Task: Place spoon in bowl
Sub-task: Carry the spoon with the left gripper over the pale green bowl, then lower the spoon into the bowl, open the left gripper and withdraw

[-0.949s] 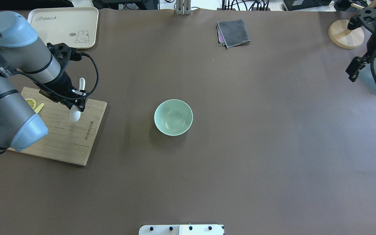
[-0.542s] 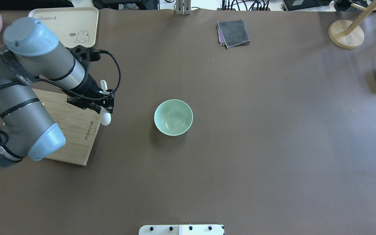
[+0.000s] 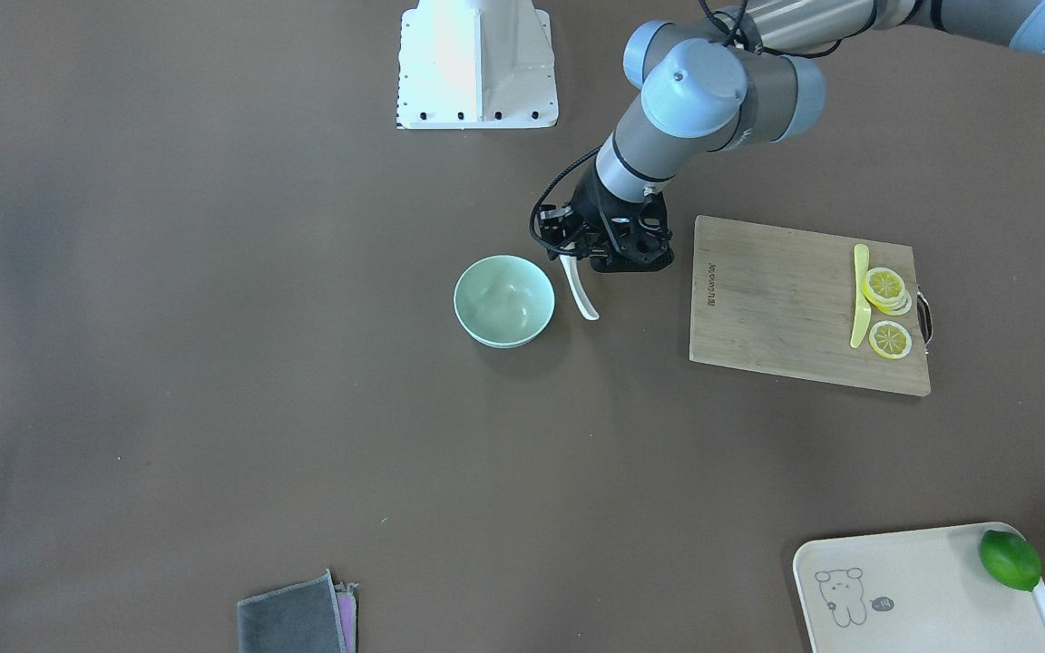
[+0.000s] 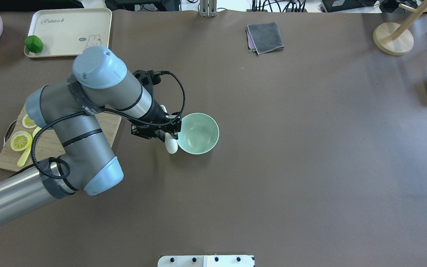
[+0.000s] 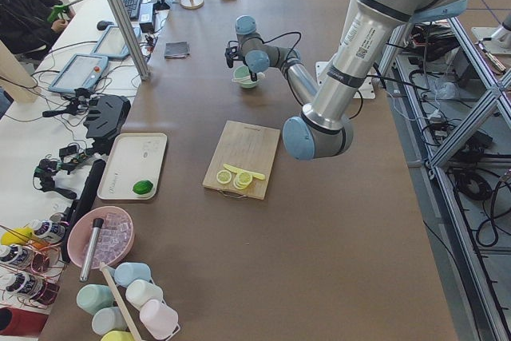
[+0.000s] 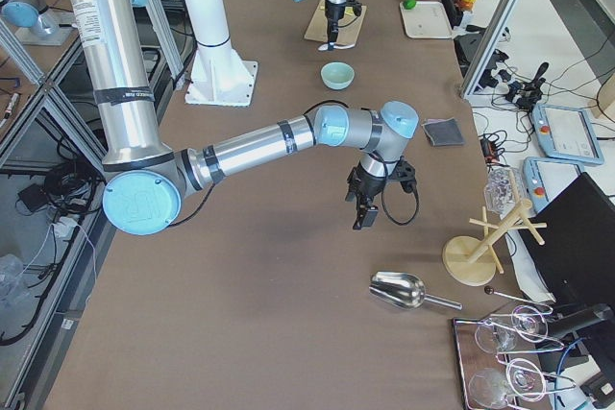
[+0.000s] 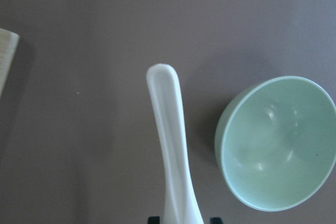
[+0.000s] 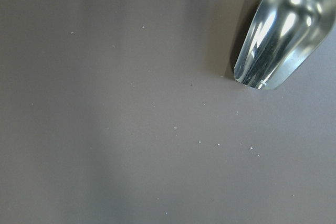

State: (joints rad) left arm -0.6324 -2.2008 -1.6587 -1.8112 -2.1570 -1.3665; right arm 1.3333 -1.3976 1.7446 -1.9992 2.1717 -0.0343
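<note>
Holds the spoon [image 4: 171, 145] clamped at mid-length in the left gripper [image 4: 167, 130], raised off the table just beside the bowl [image 4: 198, 134], on the side toward the cutting board [image 3: 786, 299], not yet over the rim. The right gripper [image 6: 363, 210] is wide open; hangs near a metal scoop [image 6: 399, 290].
</note>
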